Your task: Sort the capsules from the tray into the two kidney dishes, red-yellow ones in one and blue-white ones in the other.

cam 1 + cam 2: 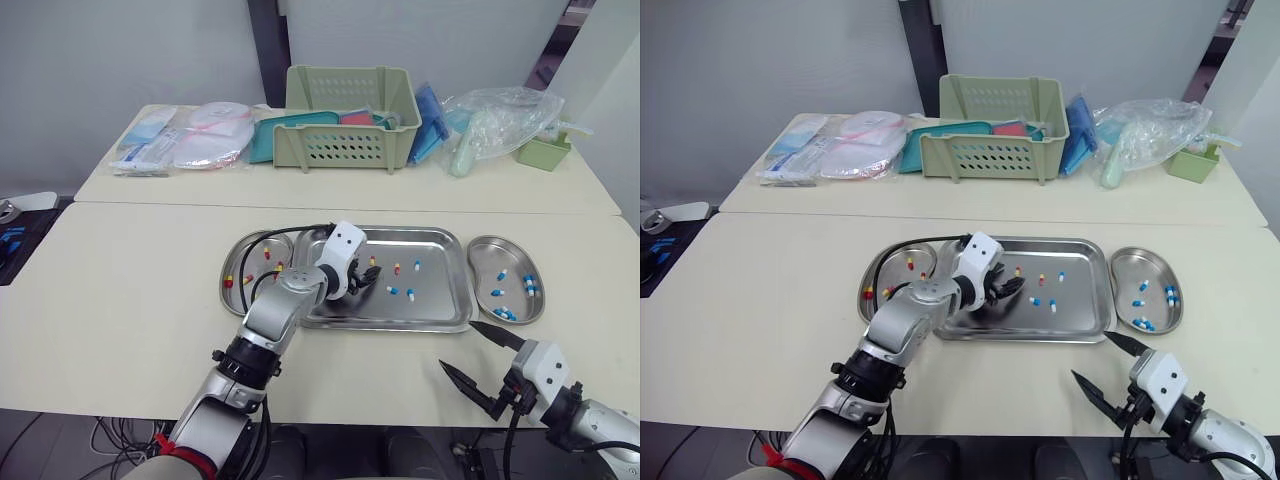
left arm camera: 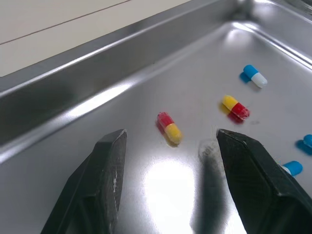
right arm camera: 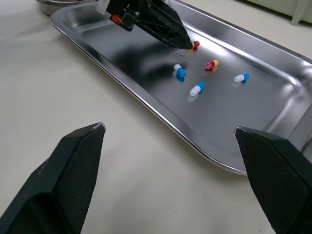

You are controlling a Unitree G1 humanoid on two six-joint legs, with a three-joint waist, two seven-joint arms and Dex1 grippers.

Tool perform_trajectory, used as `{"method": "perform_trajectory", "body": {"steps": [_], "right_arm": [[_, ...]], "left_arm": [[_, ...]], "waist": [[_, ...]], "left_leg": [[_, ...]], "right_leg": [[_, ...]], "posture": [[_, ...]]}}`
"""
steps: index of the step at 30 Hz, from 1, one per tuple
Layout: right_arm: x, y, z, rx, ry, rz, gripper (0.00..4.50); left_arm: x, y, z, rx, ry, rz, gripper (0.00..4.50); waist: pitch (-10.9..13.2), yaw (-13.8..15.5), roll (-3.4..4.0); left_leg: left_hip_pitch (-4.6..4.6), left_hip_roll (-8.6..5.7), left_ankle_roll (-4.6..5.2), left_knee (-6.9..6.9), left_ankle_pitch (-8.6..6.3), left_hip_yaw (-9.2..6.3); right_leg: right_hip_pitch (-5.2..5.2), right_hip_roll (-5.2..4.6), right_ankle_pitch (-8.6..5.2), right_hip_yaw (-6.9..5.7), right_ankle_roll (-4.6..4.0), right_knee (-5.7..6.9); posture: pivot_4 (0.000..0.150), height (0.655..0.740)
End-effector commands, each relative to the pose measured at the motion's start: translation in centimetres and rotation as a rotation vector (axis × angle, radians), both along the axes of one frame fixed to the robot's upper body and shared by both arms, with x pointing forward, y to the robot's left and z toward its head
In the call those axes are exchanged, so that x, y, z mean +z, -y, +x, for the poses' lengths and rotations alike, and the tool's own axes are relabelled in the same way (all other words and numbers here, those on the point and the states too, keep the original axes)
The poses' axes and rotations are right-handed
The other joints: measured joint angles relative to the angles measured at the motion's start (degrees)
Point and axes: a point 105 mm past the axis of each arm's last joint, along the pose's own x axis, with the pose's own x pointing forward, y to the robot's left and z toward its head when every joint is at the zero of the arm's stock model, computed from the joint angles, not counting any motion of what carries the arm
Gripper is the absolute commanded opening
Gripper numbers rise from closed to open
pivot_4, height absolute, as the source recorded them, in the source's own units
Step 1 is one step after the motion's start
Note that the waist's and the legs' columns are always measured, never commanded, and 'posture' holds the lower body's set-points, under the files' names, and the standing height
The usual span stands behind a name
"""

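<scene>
Left wrist view, left end effector [image 2: 170, 132] apart by red-yellow capsule [image 2: 169, 127], right end effector [image 3: 169, 128] apart

Left arm [image 1: 285, 305] crosses the left dish [image 1: 245, 256]; right dish [image 1: 500, 255] lies open.

My left gripper [image 2: 170, 135]: black, cross-hatched. Silver steel tray [image 2: 73, 78]; red-yellow capsule [image 2: 169, 127]; blue-white capsule [image 2: 255, 76]; pale green slotted plastic basket [image 1: 347, 120].
</scene>
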Motion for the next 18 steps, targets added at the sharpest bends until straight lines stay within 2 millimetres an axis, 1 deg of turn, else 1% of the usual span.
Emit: {"method": "perform_trajectory", "body": {"steps": [1, 7, 10, 12, 17, 18], "right_arm": [[0.7, -0.3, -0.2, 0.008, 0.04, 0.001, 4.5], [0.6, -0.3, -0.3, 0.0, 0.04, 0.004, 4.5], [0.6, -0.3, -0.4, -0.004, 0.039, 0.005, 4.5], [0.7, -0.3, -0.4, -0.007, 0.039, 0.006, 4.5], [0.9, -0.3, -0.4, -0.012, 0.04, 0.007, 4.5], [0.9, -0.4, -0.4, -0.012, 0.04, 0.007, 4.5]], "left_arm": [[0.8, 0.8, 0.6, -0.009, 0.042, 0.0, 2.99], [0.1, 1.1, 1.1, -0.014, 0.017, 0.015, 2.99], [-0.3, 1.1, 1.1, -0.016, 0.001, 0.016, 2.39], [-0.4, 1.1, 1.0, -0.024, -0.004, 0.02, 1.8], [-0.2, 1.2, 0.7, -0.036, -0.007, 0.007, 0.14], [0.0, 1.3, 0.6, -0.043, 0.001, 0.003, 0.01]], "waist": [[0.0, -0.02, 0.0], [-0.01, -0.02, 0.01], [-0.01, -0.03, 0.01], [-0.01, -0.02, 0.01], [-0.01, -0.02, 0.01], [-0.01, -0.02, 0.01]], "left_leg": [[0.0, 0.0, 0.0, 0.0, 0.0, 0.0], [0.01, 0.0, 0.0, 0.0, 0.0, 0.0], [0.02, 0.0, 0.0, 0.0, 0.0, 0.0], [0.01, 0.0, 0.0, -0.01, 0.0, 0.0], [0.01, 0.0, 0.0, 0.0, 0.0, 0.0], [0.01, 0.0, 0.0, 0.0, 0.0, 0.0]], "right_leg": [[0.0, 0.0, 0.0, 0.0, 0.0, 0.0], [0.0, 0.0, 0.0, 0.0, 0.0, 0.0], [0.0, 0.0, 0.0, 0.0, 0.0, 0.0], [0.0, 0.0, 0.0, 0.0, 0.0, 0.0], [0.0, 0.0, 0.0, 0.0, 0.0, 0.0], [0.0, 0.0, 0.0, 0.0, 0.0, 0.0]], "posture": [[0.15, 0.739], [0.15, 0.739], [0.15, 0.739], [0.15, 0.739], [0.15, 0.739], [0.15, 0.739]]}}
